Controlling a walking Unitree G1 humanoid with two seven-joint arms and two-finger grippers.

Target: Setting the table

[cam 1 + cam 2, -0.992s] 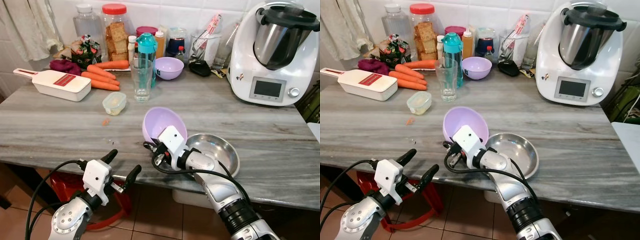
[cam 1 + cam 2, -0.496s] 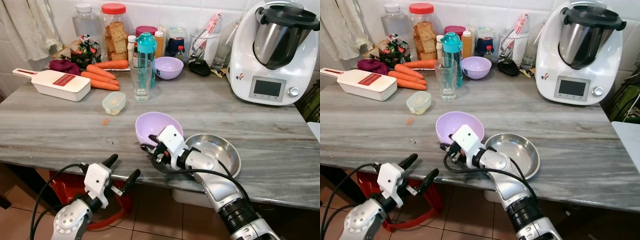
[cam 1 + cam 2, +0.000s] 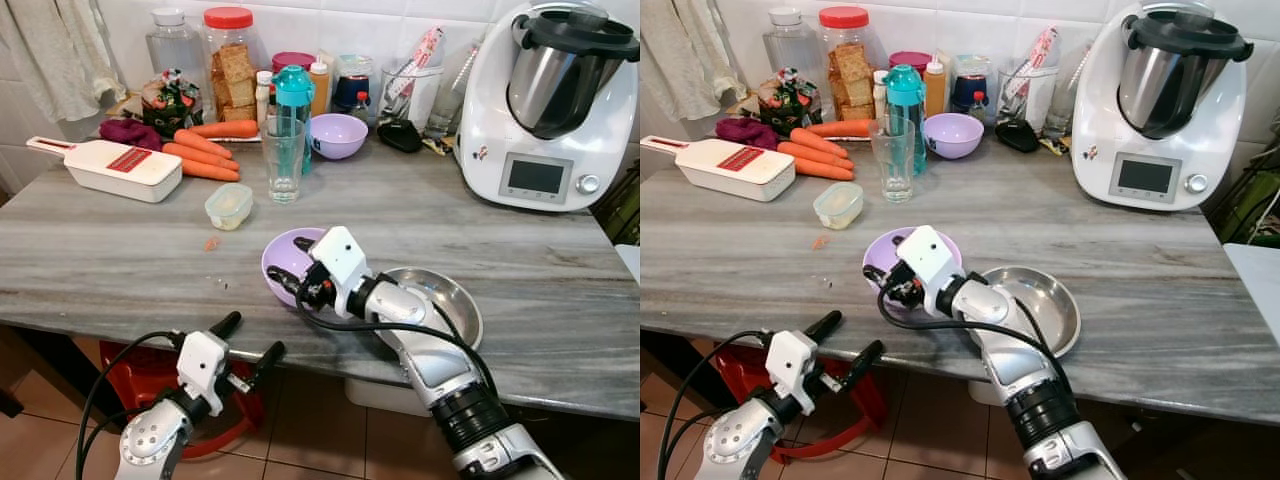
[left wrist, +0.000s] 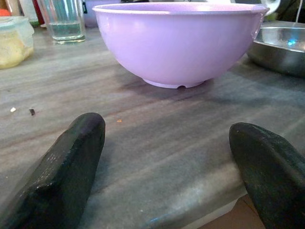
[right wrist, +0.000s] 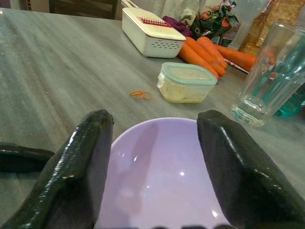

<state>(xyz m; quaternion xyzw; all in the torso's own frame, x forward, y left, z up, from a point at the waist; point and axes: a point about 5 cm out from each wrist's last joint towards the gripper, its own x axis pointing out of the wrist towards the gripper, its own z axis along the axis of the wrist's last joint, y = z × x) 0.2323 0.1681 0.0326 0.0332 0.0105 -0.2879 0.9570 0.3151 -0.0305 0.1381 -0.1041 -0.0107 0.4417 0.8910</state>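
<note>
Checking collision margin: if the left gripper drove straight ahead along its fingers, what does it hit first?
Probably the counter edge: the left gripper sits open at about counter height just short of it. Slightly higher, it would meet the lilac bowl resting on the counter.

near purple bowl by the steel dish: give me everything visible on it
The near purple bowl is a round, smooth, glossy lilac bowl, plastic by its look, with a small foot ring. It stands upright and empty on the grey marbled counter, near the front edge, close beside the steel dish. The right pincer is over it, fingers spread above the bowl's inside. The left pincer hangs open at about counter height by the edge, facing it.
</note>
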